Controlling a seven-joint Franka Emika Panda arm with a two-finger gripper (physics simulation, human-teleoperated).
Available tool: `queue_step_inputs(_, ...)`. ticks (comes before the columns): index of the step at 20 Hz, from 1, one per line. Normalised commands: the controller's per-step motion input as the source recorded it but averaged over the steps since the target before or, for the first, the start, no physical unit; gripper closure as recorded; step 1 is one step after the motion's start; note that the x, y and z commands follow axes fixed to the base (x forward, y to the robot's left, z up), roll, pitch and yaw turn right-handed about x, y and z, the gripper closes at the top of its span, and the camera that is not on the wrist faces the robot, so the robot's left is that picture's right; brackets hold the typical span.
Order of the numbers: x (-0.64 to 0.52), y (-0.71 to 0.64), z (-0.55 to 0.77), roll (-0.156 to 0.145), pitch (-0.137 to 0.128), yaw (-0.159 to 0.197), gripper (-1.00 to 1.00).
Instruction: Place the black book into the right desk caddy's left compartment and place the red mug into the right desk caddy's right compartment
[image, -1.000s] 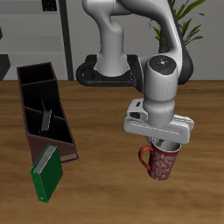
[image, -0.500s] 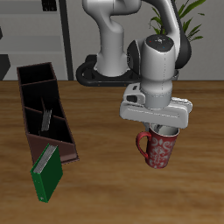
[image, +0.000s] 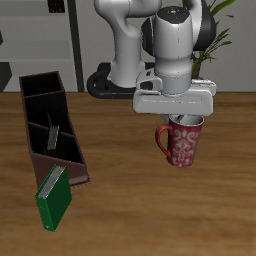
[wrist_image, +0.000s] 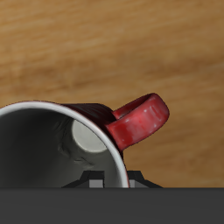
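Observation:
My gripper (image: 186, 121) is shut on the rim of the red mug (image: 183, 146), which hangs upright well above the table with its handle (image: 161, 141) toward the caddy's side. In the wrist view, the mug's white inside (wrist_image: 44, 144) and red handle (wrist_image: 138, 122) show over bare wood. The right desk caddy (image: 29, 112), long and dark brown, lies far across the table from the mug. Inside its front section, a thin dark shape with a pale edge (image: 52, 133) leans; it looks like the black book. Its other sections show only black insides.
A green book (image: 55, 195) stands upright just in front of the caddy's end nearest the table's front edge. The robot's base (image: 120, 85) stands at the back, with a potted plant (image: 205, 25) behind it. Wooden tabletop (image: 120, 180) stretches between mug and caddy.
The gripper has risen with the red mug in it, lifting it from table height to well above the table and a little farther back.

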Motion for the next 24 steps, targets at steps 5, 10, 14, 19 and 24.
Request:
queue_step_inputs(5, -0.46, -0.28, 0.5, 0.022, -0.027, 0.108, 1.0)
queue_step_inputs(10, -0.39, -0.24, 0.3, 0.01, -0.02, 0.062, 1.0)
queue_step_inputs(14, -0.38, -0.22, 0.21, -0.004, -0.023, 0.07, 1.0)
queue_step_inputs(19, -0.55, -0.41, 0.29, 0.016, -0.04, 0.057, 1.0)
queue_step_inputs(24, -0.4, -0.29, 0.13, 0.008, -0.027, 0.033, 1.0)
